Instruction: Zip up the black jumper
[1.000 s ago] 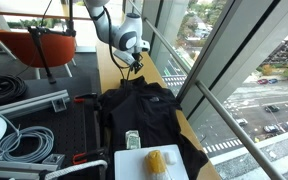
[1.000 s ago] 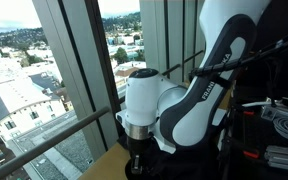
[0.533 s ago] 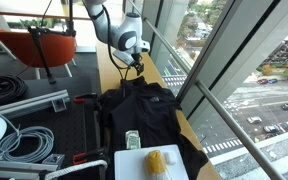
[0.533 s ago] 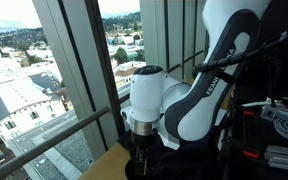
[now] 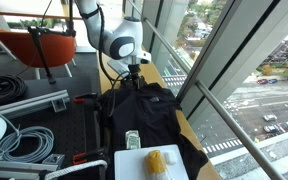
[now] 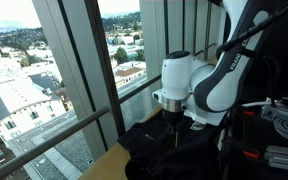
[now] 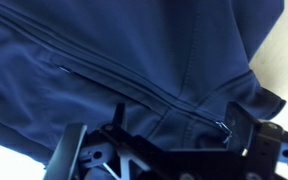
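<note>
The black jumper (image 5: 144, 110) lies spread on the table, its collar end toward the arm; it also shows as a dark heap (image 6: 174, 155) in an exterior view. My gripper (image 5: 134, 70) hangs just above that collar end, pointing down (image 6: 174, 125). In the wrist view the jumper (image 7: 134, 50) fills the picture, and its zip line runs diagonally to a small metal zip pull (image 7: 224, 127). My gripper (image 7: 162, 135) is open, jaws wide apart with only fabric beneath. The pull sits right beside one finger (image 7: 249, 125), not held.
A white tray (image 5: 134, 165) with a yellow item sits on the jumper's near end. Coiled black cables (image 5: 4, 88), a grey hose (image 5: 24, 145) and orange chairs (image 5: 34, 45) are off to one side. Tall window glass (image 5: 214, 60) borders the wooden table edge (image 5: 169, 75).
The jaws have opened wide. The arm has swung a little across the jumper's collar end, toward the tray in one exterior view.
</note>
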Controlling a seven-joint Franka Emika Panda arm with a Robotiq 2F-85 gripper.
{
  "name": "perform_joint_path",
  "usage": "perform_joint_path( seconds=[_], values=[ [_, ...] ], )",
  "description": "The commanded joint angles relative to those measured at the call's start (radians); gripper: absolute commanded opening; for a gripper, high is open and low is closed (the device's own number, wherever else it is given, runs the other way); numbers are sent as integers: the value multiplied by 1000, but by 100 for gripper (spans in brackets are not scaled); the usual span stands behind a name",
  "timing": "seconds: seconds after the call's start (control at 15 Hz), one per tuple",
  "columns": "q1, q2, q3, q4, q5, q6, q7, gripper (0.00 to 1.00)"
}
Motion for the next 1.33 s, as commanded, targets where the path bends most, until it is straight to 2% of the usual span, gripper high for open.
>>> perform_joint_path(
  seconds=[0.0,0.27,0.53,0.87,1.0,1.27],
  values=[
    [-42,-194,-30,-210,-41,4,27,100],
    [-130,-350,-68,-332,-106,0,-7,100],
    [-244,-465,-53,-377,-126,-20,-26,100],
    [-322,-574,-5,-364,-88,-145,-15,100],
    [-344,-617,28,-361,-26,-189,-50,100],
    [-358,-659,65,-335,82,-248,-37,100]
  ],
)
